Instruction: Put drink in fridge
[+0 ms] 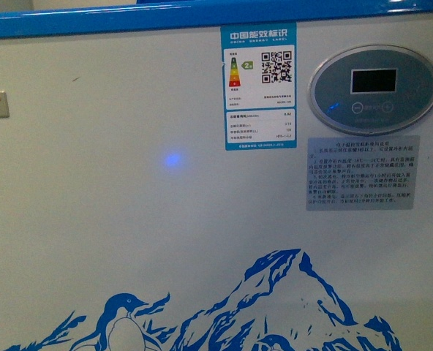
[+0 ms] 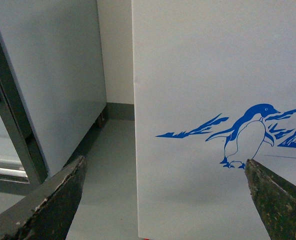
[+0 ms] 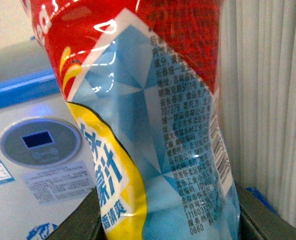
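Right gripper [image 3: 170,216] pinches the glossy drink [image 3: 138,125], perhaps a bottle; left gripper [image 2: 164,165], spread, faces the smooth white fridge [image 1: 129,219] beside a grey cabinet [image 2: 53,75].

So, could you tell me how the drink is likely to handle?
The drink has a glossy wrapper, so it may slip between the fingers. Its waisted body looks like thin plastic, likely denting if squeezed. Being round, it would probably roll if laid down.
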Controlling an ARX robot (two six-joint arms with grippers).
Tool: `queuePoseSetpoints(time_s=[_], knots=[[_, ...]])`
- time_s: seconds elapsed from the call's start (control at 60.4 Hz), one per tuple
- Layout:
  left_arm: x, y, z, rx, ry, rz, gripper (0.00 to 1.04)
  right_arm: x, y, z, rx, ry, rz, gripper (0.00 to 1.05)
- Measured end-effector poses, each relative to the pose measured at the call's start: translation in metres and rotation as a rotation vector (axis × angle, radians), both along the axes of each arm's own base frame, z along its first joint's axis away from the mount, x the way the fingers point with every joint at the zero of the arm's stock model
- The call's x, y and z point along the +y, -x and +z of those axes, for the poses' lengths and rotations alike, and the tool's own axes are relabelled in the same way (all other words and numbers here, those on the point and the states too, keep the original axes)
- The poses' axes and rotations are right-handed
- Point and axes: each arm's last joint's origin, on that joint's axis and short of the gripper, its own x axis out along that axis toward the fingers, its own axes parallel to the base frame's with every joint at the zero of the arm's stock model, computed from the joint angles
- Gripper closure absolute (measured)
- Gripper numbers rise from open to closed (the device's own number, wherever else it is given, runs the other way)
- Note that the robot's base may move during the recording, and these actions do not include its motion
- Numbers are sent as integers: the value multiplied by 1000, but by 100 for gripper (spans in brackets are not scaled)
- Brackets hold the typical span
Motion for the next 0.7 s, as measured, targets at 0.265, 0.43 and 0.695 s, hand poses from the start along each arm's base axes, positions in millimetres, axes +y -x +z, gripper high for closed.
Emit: queuePoseSetpoints(time_s=[0.265, 0.43, 0.695], knots=[[0, 0, 0, 0, 0, 0, 8, 15, 1, -2, -67, 30, -3, 61], [0, 0, 0, 0, 0, 0, 8, 16, 0, -6, -69, 52, -43, 61], [0, 0, 0, 0, 0, 0, 8, -6, -1, -14, -30, 81, -130, 61]])
